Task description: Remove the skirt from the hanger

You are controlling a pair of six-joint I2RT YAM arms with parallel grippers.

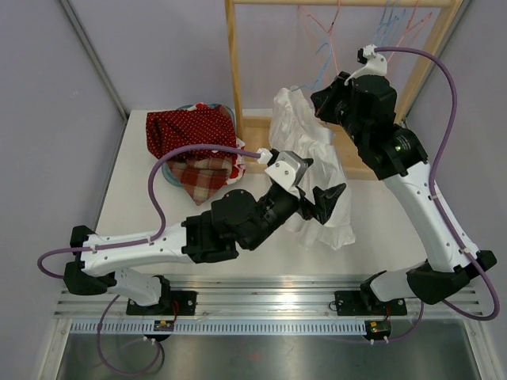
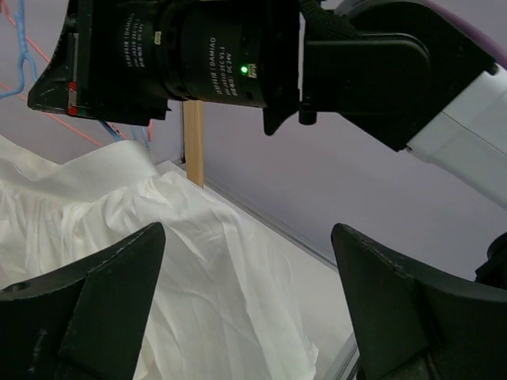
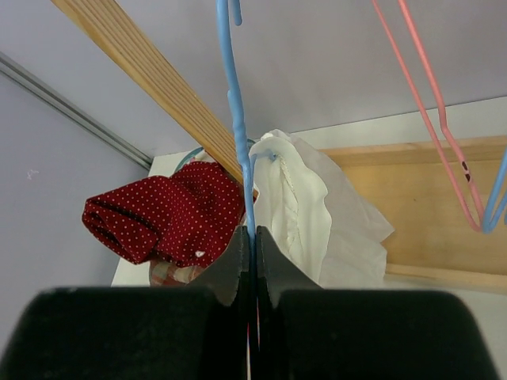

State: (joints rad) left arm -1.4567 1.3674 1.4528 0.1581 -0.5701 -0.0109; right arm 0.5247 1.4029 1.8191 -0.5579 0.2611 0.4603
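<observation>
Left gripper [image 1: 325, 201]: We found its black, wedge-shaped fingers [image 2: 87, 309] spread wide apart, clamped on nothing, poised just over the cloth.
Skirt [image 1: 333, 226]: Thin, white and creased, it fell in soft folds from the hanger down onto the white table [image 1: 135, 198], its ruffled hem lying on the surface.
Right gripper [image 3: 252, 249]: We saw its two flat black fingers pressed together on the hanger's wire.
Blue hanger [image 3: 234, 103]: A slim, smooth rod rose from that pinch; the skirt's gathered waist bunched just beside it.
Red cloth [image 1: 190, 131]: White-dotted and rumpled, it was heaped over a plaid cloth [image 1: 202, 178].
Wooden rack [image 1: 234, 71]: Pale, straight bars stood behind, with thin pink hangers [image 3: 432, 111].
</observation>
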